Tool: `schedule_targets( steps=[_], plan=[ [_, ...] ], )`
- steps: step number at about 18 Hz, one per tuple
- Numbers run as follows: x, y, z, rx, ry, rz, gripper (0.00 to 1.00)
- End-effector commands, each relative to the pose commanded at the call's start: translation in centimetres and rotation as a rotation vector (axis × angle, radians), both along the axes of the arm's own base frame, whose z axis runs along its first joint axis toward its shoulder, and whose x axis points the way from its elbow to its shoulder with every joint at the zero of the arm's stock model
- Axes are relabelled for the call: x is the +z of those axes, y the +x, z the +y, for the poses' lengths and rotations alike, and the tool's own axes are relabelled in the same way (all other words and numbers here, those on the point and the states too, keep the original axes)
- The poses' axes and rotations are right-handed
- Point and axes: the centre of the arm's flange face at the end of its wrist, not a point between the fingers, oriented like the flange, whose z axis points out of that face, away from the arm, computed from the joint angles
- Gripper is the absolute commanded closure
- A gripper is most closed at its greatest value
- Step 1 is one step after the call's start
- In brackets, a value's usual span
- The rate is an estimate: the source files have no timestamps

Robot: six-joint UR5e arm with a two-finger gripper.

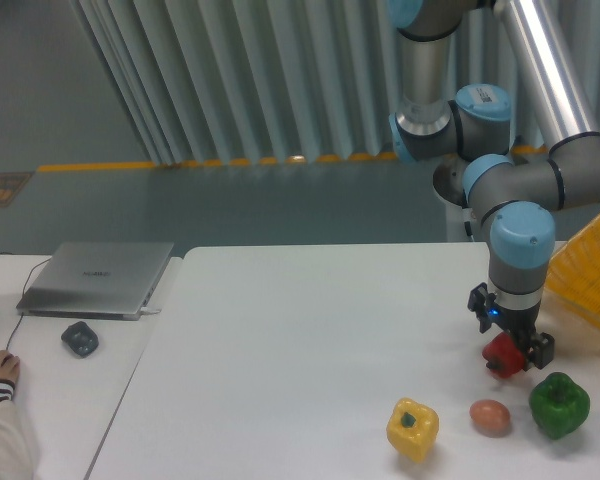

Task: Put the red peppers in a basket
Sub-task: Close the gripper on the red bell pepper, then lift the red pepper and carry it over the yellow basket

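Gripper (510, 350): open above the red pepper (502, 355) — low over the table (310, 350).
Basket (590, 275): right edge, partly visible.
Risk: glossy skin slipping; pepper dropping near the green pepper (559, 404).

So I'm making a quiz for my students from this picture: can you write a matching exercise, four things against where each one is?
Things:
1. red pepper
2. green pepper
3. laptop
4. basket

Places:
a. far left, closed
b. right edge, partly out of view
c. under the open gripper
d. on the table, nearest the right front corner

Pairs: 1-c, 2-d, 3-a, 4-b
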Motion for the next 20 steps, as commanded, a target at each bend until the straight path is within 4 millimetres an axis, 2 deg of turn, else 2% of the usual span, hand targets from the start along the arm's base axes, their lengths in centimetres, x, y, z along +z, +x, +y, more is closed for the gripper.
schedule_targets(
  steps=[1, 2, 5, 7, 11, 14, 16, 17, 20],
  plan=[
    [0.1, 0.0, 0.0, 0.003, 0.0, 0.0, 0.18],
    [0.2, -0.1, 0.1, 0.004, 0.001, 0.004, 0.3],
    [1.0, -0.3, 0.2, -0.002, 0.006, 0.015, 0.4],
    [1.6, -0.4, 0.1, -0.01, -0.004, 0.029, 0.41],
    [5.6, -1.2, 0.4, -0.007, 0.014, 0.05, 0.41],
    [7.5, -1.6, 0.2, -0.042, 0.026, 0.058, 0.41],
    [9.1, -2.3, -1.1, -0.104, 0.033, 0.058, 0.41],
    [9.9, -3.3, -2.3, -0.148, 0.037, 0.054, 0.41],
    [10.5, -4.5, -3.7, -0.22, 0.034, 0.042, 0.41]
  ],
)
